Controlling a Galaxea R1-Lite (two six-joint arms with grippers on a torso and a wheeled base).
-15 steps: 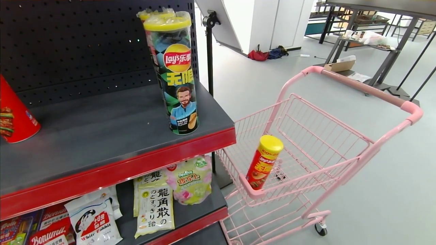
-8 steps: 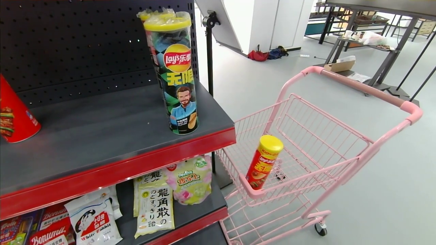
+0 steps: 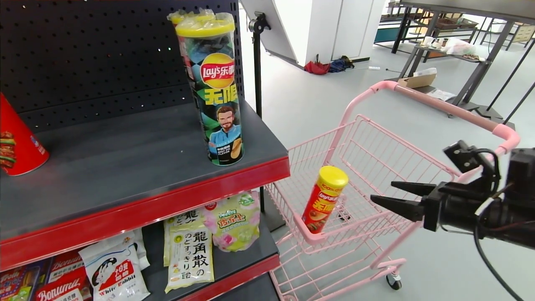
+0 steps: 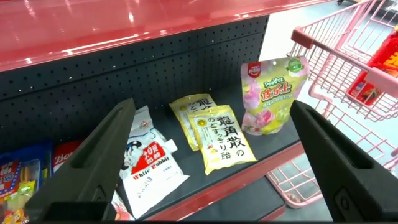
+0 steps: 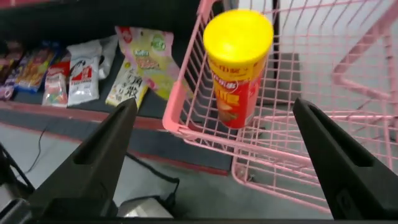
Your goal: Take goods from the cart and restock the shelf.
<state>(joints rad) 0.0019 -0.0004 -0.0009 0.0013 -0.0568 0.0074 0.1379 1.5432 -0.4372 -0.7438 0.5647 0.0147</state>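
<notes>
Right gripper [image 3: 382, 193]: fingers spread wide, nothing between them. It hangs over the cart's [image 3: 443, 109] right side rim, tips pointing across the basket at the red can [image 3: 325, 200] but apart from it. Left gripper [image 4: 212, 104]: fingers also spread and empty, facing the snack bags [image 4: 221, 134] on the lower shelf [image 4: 186, 68].

The red can has a yellow lid and sits in the cart's corner nearest the shelving, tilted and leaning on the corner rim. The upper shelf [image 3: 125, 159] has bare space between the tall can [image 3: 217, 92] at its right front corner and the red tub [image 3: 16, 138] at its left edge.

Step in hand, as I judge it: reach and grasp the red can.
- Keep the fingers wide and centre them on the can's upper body, below the lid.
- The right wrist view has the can about midway between the fingers, so line-up looks fair.
- The lean means the wrist likely needs to match the tilt.
- Stay off the wire walls and corner rim, then lift straight out before swinging to the shelf.

Hard to see:
- The red can's base is behind the rim and wires, so its footing is unclear.
- A second can [image 3: 190, 16] is mostly hidden behind the tall one.
- The red tub is cut off at the picture's edge.
- Can't tell where the left gripper is relative to the cart.
</notes>
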